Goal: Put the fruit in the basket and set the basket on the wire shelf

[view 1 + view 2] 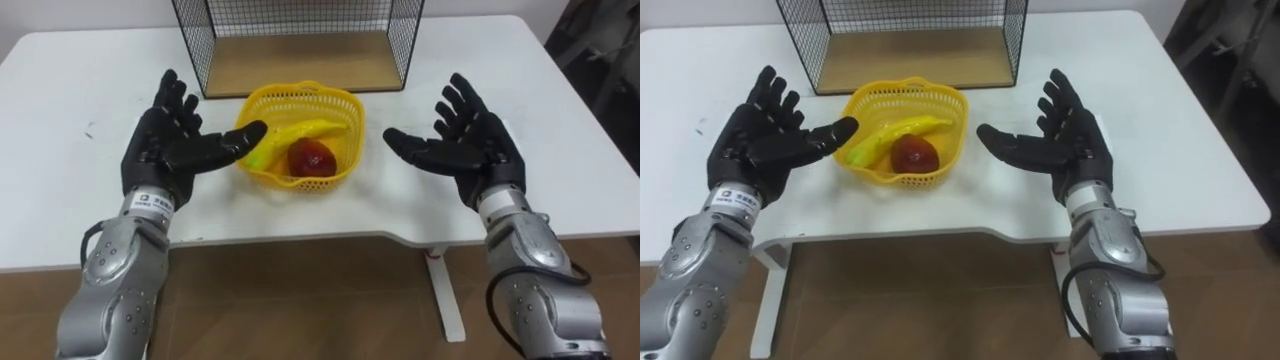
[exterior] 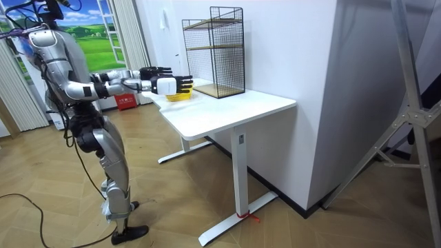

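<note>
Yellow basket point(image 1: 300, 135) already holds the banana point(image 1: 296, 135) and red apple point(image 1: 313, 158); left hand point(image 1: 165, 140) and right hand point(image 1: 465, 145) flank it, fingers spread, empty; lifting onto the wire shelf point(image 1: 300, 40) remains.

1. Table point(image 1: 560, 130): white top, lying under the left hand point(image 1: 165, 140) and the right hand point(image 1: 470, 150) and reaching well past both to either side.
2. Table leg point(image 1: 445, 295): white, below the right hand, under the table's near edge.
3. Floor point(image 1: 300, 300): wood planks, below both hands, on the near side of the table.
4. Dark object point(image 1: 605, 50): beyond the right hand, off the table's far corner; kind cannot be told.
5. Red box point(image 2: 125, 102): on the floor, behind the hands in the room view.
6. Landscape picture point(image 2: 89, 31): green fields, above the hands.
7. Curtains point(image 2: 21, 96): pale, well apart from the hands.
8. Metal stand point(image 2: 413, 103): grey, far from both hands, at the room view's right.
</note>
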Motion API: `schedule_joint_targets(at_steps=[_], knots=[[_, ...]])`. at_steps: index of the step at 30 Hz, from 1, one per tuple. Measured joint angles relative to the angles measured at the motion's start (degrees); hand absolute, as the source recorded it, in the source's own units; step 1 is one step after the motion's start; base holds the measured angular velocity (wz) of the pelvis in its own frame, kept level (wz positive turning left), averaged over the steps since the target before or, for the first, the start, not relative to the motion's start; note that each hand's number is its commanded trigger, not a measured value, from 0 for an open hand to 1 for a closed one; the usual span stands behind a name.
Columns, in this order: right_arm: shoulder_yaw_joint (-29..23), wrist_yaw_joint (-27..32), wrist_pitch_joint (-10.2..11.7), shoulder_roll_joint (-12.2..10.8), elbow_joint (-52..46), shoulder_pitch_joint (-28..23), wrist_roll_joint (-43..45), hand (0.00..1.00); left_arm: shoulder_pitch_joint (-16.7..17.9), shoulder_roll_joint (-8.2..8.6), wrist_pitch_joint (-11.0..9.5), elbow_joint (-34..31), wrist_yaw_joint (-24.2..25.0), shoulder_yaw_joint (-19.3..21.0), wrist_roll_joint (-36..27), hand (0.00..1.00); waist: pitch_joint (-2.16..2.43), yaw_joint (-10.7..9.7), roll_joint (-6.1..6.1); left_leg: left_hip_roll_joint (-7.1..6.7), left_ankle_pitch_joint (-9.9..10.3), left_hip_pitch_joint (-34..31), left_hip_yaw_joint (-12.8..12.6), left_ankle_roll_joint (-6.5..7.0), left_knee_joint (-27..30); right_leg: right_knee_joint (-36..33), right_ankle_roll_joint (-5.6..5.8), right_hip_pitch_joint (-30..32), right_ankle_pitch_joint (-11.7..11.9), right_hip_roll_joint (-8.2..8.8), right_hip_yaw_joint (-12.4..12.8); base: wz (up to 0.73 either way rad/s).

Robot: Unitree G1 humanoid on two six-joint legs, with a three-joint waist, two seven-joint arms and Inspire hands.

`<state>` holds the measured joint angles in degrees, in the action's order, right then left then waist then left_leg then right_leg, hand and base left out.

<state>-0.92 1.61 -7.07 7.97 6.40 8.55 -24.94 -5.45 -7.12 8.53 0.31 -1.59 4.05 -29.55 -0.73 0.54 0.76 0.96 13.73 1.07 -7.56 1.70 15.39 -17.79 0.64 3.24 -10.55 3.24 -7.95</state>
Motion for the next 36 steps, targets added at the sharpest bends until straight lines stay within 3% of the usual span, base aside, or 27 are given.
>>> schedule_joint_targets(at_steps=[7, 16, 31, 36], knots=[[0.3, -0.6, -0.4, -0.3, 1.7, 0.4, -0.2, 0.0, 0.0, 0.06, 0.3, 6.4, 1.0, 0.0, 0.0, 0.0, -0.04, -0.1, -0.09, 0.23, 0.0, 0.3, -0.5, -0.03, 0.0, -0.3, -0.2, -0.1, 0.1, -0.02, -0.2, -0.03], [2.6, -0.6, -0.6, -0.6, 1.8, 4.8, -0.6, 0.0, -1.7, 0.07, 1.1, 6.6, 1.0, -1.6, 0.3, 0.0, -0.02, -0.1, -0.16, 0.28, 0.0, 0.0, -0.5, -0.03, 0.0, 0.0, -0.22, 0.0, 0.2, -0.12, -0.2, 0.0], [6.2, -1.1, -1.4, -1.2, 4.0, 6.4, -4.8, 0.0, -3.6, 0.07, 1.9, 6.9, -0.7, -3.6, 0.2, 0.0, -0.05, 0.4, -0.21, 0.31, 0.0, 0.6, -0.3, -0.04, -0.1, 0.1, -0.26, -0.5, 0.2, -0.19, -0.2, 0.0], [6.5, -1.1, -1.8, -2.2, 4.0, 6.9, -6.4, 0.0, -3.6, 1.4, 2.5, 7.0, -0.5, -3.8, 0.2, 0.0, -0.16, 1.5, -0.39, 0.31, 0.0, 0.4, -0.2, -0.04, -0.1, 0.0, -0.26, -0.4, 0.2, -0.21, -0.1, 0.0]])
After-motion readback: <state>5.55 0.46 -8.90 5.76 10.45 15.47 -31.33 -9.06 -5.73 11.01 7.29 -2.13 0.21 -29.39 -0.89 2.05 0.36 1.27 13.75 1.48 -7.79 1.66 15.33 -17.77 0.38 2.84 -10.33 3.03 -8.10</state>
